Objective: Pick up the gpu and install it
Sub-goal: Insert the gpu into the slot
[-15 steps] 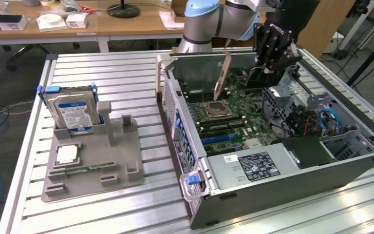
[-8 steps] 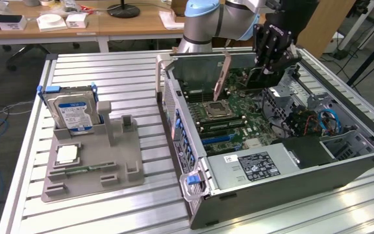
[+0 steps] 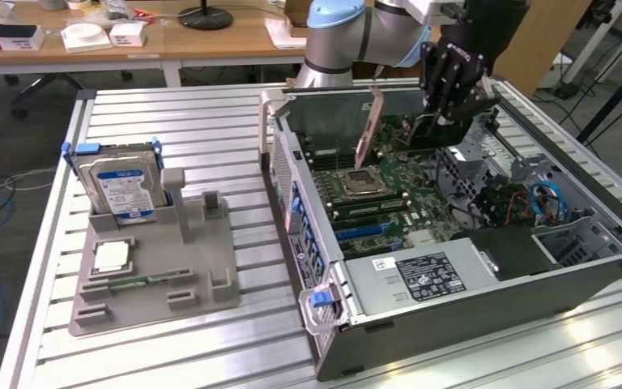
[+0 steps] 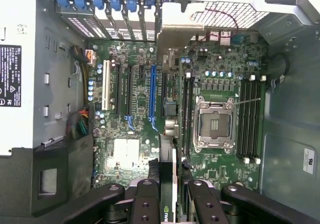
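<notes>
My gripper [image 3: 452, 112] hangs over the far end of the open computer case [image 3: 570, 279], shut on the gpu [image 3: 403, 134]. The card hangs edge-down above the motherboard [image 3: 398, 203], its silver end bracket [image 3: 374, 121] towards the exterior view's left. In the wrist view the gpu [image 4: 168, 159] shows edge-on between my two black fingers [image 4: 145, 201], its bracket near the case's rear slot openings. It hovers close to the long blue expansion slot [image 4: 152, 96], between that slot and the CPU socket [image 4: 215, 124]. I cannot tell whether it touches the board.
A grey fixture [image 3: 198, 275] on the slatted table at the exterior view's left holds a blue-labelled hard drive [image 3: 122, 182], a CPU chip [image 3: 111, 255] and a memory stick [image 3: 138, 282]. Inside the case are the power supply [image 3: 419, 275] and cables [image 3: 543, 203].
</notes>
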Tool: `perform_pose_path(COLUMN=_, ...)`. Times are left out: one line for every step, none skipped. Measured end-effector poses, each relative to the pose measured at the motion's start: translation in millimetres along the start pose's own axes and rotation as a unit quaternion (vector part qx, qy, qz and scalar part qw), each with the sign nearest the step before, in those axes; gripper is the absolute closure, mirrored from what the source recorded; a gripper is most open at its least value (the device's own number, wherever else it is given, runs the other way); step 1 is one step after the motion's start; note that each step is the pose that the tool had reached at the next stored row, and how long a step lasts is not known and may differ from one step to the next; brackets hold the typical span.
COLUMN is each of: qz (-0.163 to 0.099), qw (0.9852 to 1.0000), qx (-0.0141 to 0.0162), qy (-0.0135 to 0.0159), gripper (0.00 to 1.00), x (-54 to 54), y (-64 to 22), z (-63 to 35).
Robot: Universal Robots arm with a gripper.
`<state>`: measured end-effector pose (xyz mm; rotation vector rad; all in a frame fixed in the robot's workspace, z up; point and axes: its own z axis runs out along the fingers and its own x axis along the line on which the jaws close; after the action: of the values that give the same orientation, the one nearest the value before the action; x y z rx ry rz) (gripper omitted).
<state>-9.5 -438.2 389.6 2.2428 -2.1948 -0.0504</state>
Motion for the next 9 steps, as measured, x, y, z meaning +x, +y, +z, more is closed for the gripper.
perform_pose_path(qz=0.000, qw=1.0000, qx=0.0000, qy=0.0000, gripper=0.73, x=0.0, y=0.0, z=0.4)
perform_pose_path(qz=0.000, qw=1.0000, qx=0.0000, qy=0.0000, gripper=0.73, x=0.0, y=0.0, z=0.7)
perform_pose_path(qz=0.000, qw=1.0000, qx=0.0000, qy=0.0000, gripper=0.73, x=0.0, y=0.0, z=1.1)
perform_pose_path(qz=0.000, qw=1.0000, qx=0.0000, qy=0.0000, gripper=0.73, x=0.0, y=0.0, z=1.5)
perform_pose_path(qz=0.000, qw=1.0000, qx=0.0000, qy=0.0000, gripper=0.73, x=0.0, y=0.0, z=1.9)
perform_pose_path(qz=0.000, qw=1.0000, qx=0.0000, qy=-0.0001, gripper=0.73, x=0.1, y=0.0, z=2.3)
perform_pose_path(qz=0.000, qw=1.0000, qx=0.0000, qy=-0.0001, gripper=0.73, x=0.1, y=0.0, z=2.8)
perform_pose_path(qz=0.000, qw=1.0000, qx=0.0000, qy=-0.0001, gripper=0.73, x=0.1, y=-0.1, z=3.3)
perform_pose_path(qz=0.000, qw=1.0000, qx=0.0000, qy=-0.0001, gripper=0.73, x=0.1, y=-0.1, z=3.7)
